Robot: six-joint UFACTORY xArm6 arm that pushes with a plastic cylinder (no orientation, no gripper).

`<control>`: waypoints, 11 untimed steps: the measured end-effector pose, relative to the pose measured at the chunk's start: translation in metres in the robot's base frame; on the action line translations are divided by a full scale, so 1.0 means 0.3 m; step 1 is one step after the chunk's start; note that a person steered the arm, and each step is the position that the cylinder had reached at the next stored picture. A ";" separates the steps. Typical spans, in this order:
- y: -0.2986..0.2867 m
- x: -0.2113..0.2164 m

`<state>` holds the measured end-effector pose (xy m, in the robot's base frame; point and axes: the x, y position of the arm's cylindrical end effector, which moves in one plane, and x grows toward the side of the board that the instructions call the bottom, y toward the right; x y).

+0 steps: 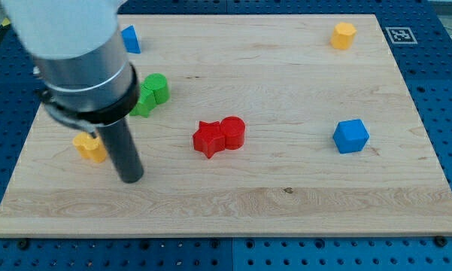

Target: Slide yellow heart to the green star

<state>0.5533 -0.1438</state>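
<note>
Moving empty, no grasp possible, my tip [131, 178] just right of and slightly nearer than the yellow heart [90, 147] at the board's left. Needing to get round to its near side, then pushing far-rightward toward the green star [142, 102], avoiding glancing contact.

Yellow heart [89, 147] below green star [144, 100].
</note>
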 end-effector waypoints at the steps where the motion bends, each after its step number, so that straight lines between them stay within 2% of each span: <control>1: -0.120 0.020; 2: -0.205 -0.011; 6: -0.235 -0.132; 8: -0.313 -0.190; 11: -0.192 -0.190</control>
<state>0.4964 -0.2013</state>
